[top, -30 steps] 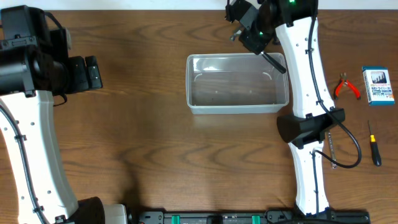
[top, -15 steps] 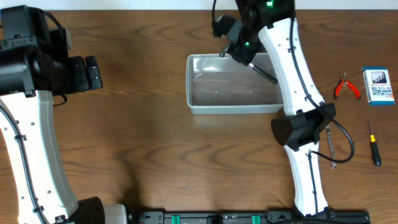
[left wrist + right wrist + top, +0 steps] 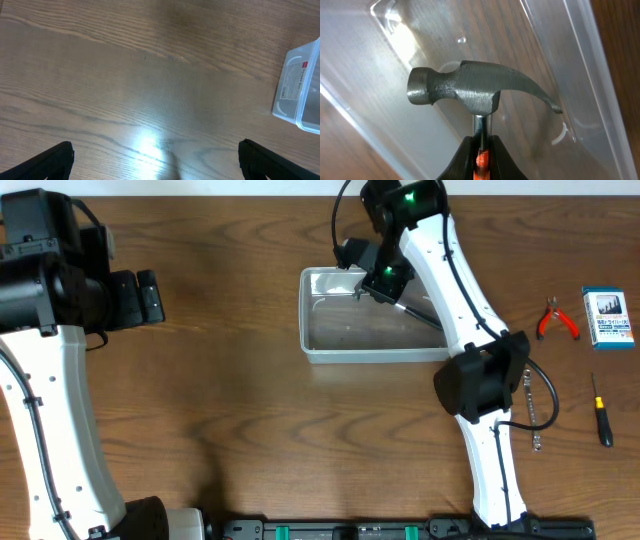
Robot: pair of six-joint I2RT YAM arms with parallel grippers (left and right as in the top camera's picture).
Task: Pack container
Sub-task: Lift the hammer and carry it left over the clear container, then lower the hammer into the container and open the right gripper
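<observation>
The clear plastic container (image 3: 345, 332) sits at the table's centre back. My right gripper (image 3: 372, 278) is shut on the shaft of a steel claw hammer (image 3: 415, 312) and holds it over the container's middle. In the right wrist view the hammer head (image 3: 470, 91) hangs over the container's clear floor (image 3: 385, 60), and the gripper (image 3: 481, 157) clamps the shaft just below the head. My left gripper (image 3: 150, 297) is open and empty over bare wood at the far left. In the left wrist view (image 3: 155, 165) the container's corner (image 3: 300, 90) shows at the right edge.
Red-handled pliers (image 3: 557, 320) and a small blue box (image 3: 608, 317) lie at the right edge. A black screwdriver (image 3: 600, 410) lies in front of them. A thin metal tool (image 3: 532, 415) lies beside the right arm's base.
My right gripper has carried the hammer toward the table's front, from above the container's back rim to over its middle, and lower. The left arm has not moved.
</observation>
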